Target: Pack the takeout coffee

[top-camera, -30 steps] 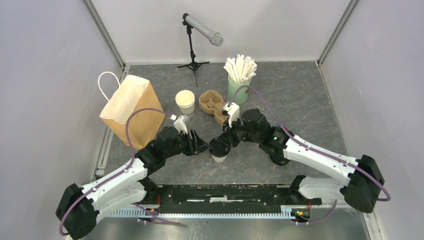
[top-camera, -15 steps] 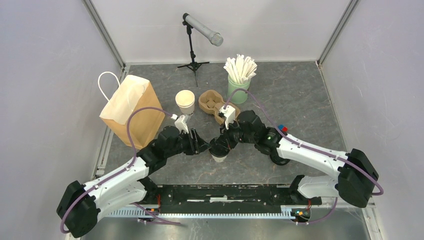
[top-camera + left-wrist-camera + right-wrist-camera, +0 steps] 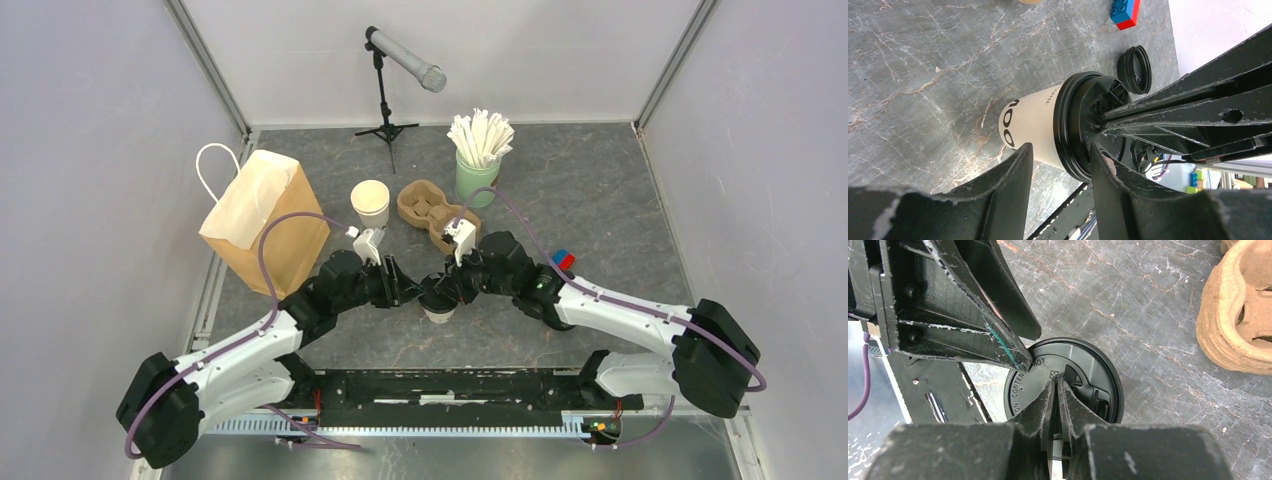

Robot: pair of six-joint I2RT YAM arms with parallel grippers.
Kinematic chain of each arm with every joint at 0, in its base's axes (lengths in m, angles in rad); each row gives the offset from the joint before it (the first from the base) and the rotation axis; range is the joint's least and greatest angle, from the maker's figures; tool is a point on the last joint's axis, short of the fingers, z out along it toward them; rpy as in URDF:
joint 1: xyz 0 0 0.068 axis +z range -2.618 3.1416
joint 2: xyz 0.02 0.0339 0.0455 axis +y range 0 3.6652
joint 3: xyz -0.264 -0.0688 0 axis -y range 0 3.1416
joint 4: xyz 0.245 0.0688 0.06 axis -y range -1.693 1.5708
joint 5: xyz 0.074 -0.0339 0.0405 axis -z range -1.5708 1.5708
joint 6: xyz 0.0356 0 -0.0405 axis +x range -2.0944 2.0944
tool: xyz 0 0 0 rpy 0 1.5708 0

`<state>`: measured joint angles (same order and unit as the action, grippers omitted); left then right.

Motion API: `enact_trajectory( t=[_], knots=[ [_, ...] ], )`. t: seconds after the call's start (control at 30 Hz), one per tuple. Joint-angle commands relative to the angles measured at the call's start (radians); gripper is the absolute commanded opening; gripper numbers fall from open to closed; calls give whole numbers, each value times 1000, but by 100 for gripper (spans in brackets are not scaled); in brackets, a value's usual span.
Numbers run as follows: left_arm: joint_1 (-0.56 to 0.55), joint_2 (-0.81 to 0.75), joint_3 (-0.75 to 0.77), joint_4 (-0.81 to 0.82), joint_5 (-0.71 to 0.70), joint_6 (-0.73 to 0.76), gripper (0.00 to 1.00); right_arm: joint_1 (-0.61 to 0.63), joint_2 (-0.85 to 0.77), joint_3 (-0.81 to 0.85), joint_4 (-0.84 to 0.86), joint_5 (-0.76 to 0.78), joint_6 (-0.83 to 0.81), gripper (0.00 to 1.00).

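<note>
1. Small white paper coffee cup (image 3: 1030,127) with dark print on its side and a round black plastic lid (image 3: 1088,365) stands upright on the grey marbled table (image 3: 923,60), in the near middle, between the two arms.
2. Left gripper (image 3: 1060,150) is about half open, both fingertips on the same side of the cup at about the lid's rim. Cannot tell whether the fingers touch the cup wall.
3. In the right wrist view, one left finger tip sits right at the edge of the lid.
4. Right gripper (image 3: 1054,385) has its fingers pressed together with nothing between them. The tips rest on top of the lid, near its centre.
5. Loose black plastic lid (image 3: 1134,69) lies on the table near the cup, not touching it. Red-and-blue toy block (image 3: 1124,12) lies farther off on the same side.
6. Moulded brown cardboard cup carrier (image 3: 1243,325) sits behind the cup, apart from it.
7. Stack of lidless cream paper cups (image 3: 370,205) stands just left of the carrier.
8. Brown paper bag with a white handle (image 3: 255,215) stands upright at far left.
9. Green cup of white straws (image 3: 478,160) and grey microphone on a black stand (image 3: 400,60) stand at the back.
</note>
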<state>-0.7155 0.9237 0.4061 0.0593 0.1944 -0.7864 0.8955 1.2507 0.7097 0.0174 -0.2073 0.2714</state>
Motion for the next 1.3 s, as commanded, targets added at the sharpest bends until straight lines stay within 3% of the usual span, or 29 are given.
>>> enact_trajectory(
  t=[0.0,0.6,0.87,1.07,1.27],
  knots=[
    [-1,23,-11,18,-16,22,51,-1,1,-60,-25,40,-18,11],
    [-2,59,-124,-125,-102,-20,41,-2,-23,-205,24,72,-6,11],
    [-3,71,-174,-64,-56,-43,35,-3,-34,-247,45,79,8,11],
    [-2,66,-266,139,56,-157,35,-1,-39,-257,53,84,17,11],
    [-4,52,-283,73,-19,-143,32,-2,-43,-280,71,82,30,11]
  ],
)
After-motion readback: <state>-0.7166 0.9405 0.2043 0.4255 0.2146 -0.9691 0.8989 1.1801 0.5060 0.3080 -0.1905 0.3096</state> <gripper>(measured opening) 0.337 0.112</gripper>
